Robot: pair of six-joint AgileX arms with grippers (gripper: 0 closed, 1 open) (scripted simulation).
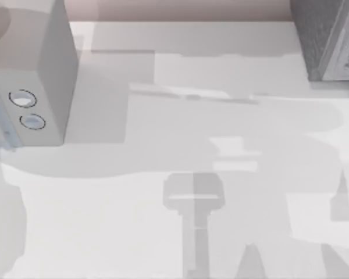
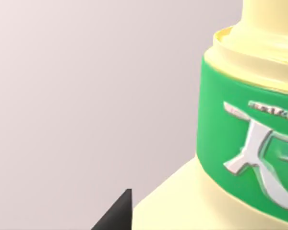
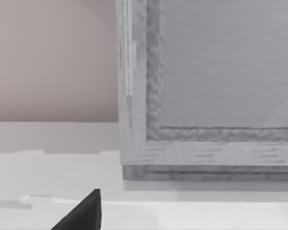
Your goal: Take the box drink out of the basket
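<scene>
Table: white surface (image 1: 104,232), crossed by grey shadows.
Left edge: large white box (image 1: 43,75) with two round buttons (image 1: 23,99).
Far right corner: grey textured box (image 1: 328,38); the right wrist view shows its framed face (image 3: 221,62) standing on the table.
Left wrist view: pale yellow bottle (image 2: 182,206) with a green band (image 2: 230,120) fills the near field, just beside a black finger tip (image 2: 117,215).
Right wrist view: one black finger tip (image 3: 84,213), apart from the grey box.
Grip: cannot tell for either gripper.
</scene>
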